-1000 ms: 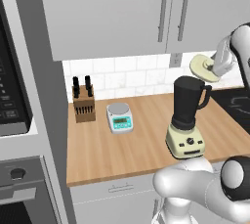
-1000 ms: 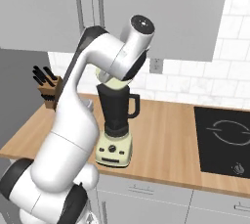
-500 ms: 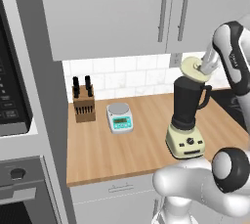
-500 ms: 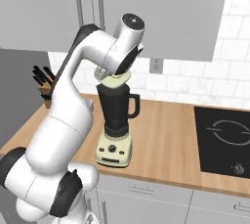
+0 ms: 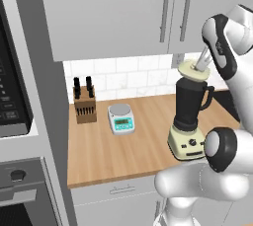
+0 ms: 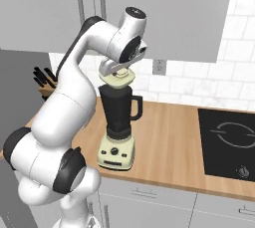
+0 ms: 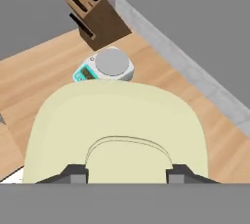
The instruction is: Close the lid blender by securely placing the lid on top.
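- In the left base view we see the blender point(image 5: 189, 116) standing on the wooden table point(image 5: 108, 151), its dark jar upright on the cream base with black knobs. The lid point(image 5: 194, 69) sits slightly tilted just over the jar's rim (touching or a hair above, we cannot tell). The jaws point(image 5: 200, 65) come down onto it from the upper right and are closed on its raised centre knob. Further left on the table are a small kitchen scale point(image 5: 121, 118) and, near the tiled wall, a knife block point(image 5: 84, 102).
- In the right base view the arm arches over from the left, and the jaws point(image 6: 119, 75) hold the lid point(image 6: 118, 78) directly above the blender point(image 6: 118, 125), centred over the jar's mouth. The jar's side handle points right, toward the black hob point(image 6: 230, 141), which lies well apart. The knife block point(image 6: 44, 84) peeks out behind the arm.
- In the hand view the lid point(image 7: 117, 130) lies broad beneath us, with two dark fingertips point(image 7: 73, 173) clamped either side of its knob. Beyond its edge we see the kitchen scale point(image 7: 104, 67) and the knife block point(image 7: 95, 16) on the table point(image 7: 29, 71).
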